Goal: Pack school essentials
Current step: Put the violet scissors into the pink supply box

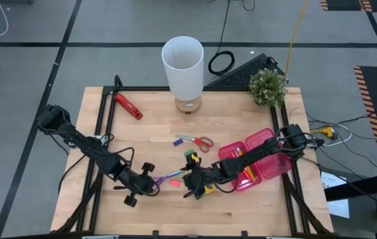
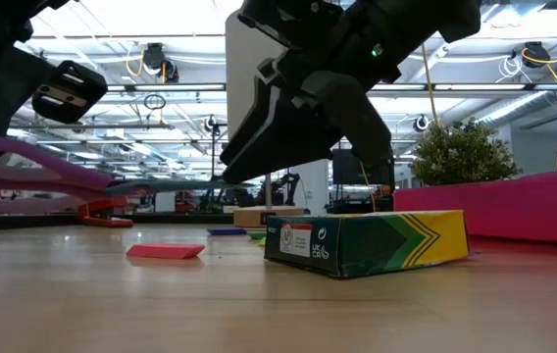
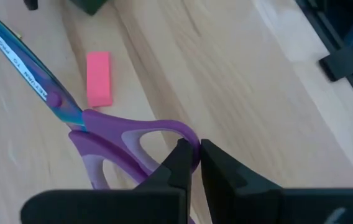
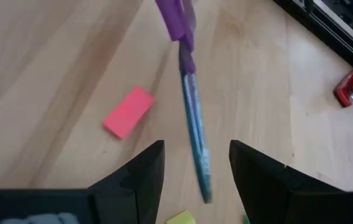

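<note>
Here the left gripper (image 3: 194,163) was clamped on the handle loop of the purple scissors (image 3: 111,134), its fingers nearly closed with only the plastic rim between them. In the low view the scissors appeared lifted clear of the table (image 1: 155,113), blades pointing toward the right gripper (image 4: 195,168). That gripper stood partly open and empty, with the blade tip reaching between its fingers. A handover seemed to be the step in hand.

To do it well, the right fingers should have closed on the blades near the pivot, not at the thin tip, where the flat steel would likely slip or swing. The left gripper should have released only after that grip was firm.

The pink eraser (image 4: 128,111) lay flat on the wood just beside the blades. The crayon box (image 2: 367,242) sat on the table below the right arm. The red scissors (image 1: 195,141) lay well apart, nearer the white cylinder (image 1: 183,66). The pink case (image 1: 258,159) stood open by the right edge, already holding some thin items.
</note>
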{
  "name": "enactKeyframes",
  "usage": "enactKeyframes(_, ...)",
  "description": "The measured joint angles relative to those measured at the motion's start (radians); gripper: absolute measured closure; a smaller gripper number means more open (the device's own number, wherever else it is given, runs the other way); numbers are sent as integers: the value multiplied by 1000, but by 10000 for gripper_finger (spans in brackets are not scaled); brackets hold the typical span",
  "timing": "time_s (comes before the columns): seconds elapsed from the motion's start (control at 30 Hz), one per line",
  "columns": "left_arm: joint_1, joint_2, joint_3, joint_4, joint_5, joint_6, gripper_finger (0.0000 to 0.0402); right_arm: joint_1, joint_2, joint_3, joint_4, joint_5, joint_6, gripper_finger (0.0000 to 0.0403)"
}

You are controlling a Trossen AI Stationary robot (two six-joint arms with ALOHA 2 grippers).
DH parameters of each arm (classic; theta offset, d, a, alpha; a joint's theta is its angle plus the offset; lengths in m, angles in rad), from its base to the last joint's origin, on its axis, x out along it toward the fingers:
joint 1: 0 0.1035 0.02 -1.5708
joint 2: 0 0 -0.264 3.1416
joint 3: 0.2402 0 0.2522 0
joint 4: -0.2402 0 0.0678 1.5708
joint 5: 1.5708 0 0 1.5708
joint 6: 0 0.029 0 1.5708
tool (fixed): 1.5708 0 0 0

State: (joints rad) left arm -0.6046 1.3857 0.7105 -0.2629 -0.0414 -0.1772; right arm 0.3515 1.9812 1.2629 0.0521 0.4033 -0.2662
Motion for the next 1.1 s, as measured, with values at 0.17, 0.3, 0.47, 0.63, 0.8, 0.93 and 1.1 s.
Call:
enactKeyframes(0.17,-6,0,0,40,15,12,376,-2,0,0,-13,12,-7,229)
enactKeyframes(0.3,-13,0,0,68,23,39,376,-1,0,-1,-30,12,-8,241)
enactKeyframes(0.47,-13,0,0,85,24,45,376,3,0,-1,-27,12,-8,297)
enactKeyframes(0.63,-13,0,0,89,18,44,376,16,0,-1,-27,11,-8,375)
enactKeyframes(0.8,-13,0,0,107,19,37,376,26,0,-2,-34,8,1,389)
enactKeyframes(0.93,-13,0,0,107,-3,18,375,30,0,-2,-38,10,27,392)
enactKeyframes(1.1,-21,-1,0,114,-59,-15,347,53,-18,-3,-93,10,114,398)
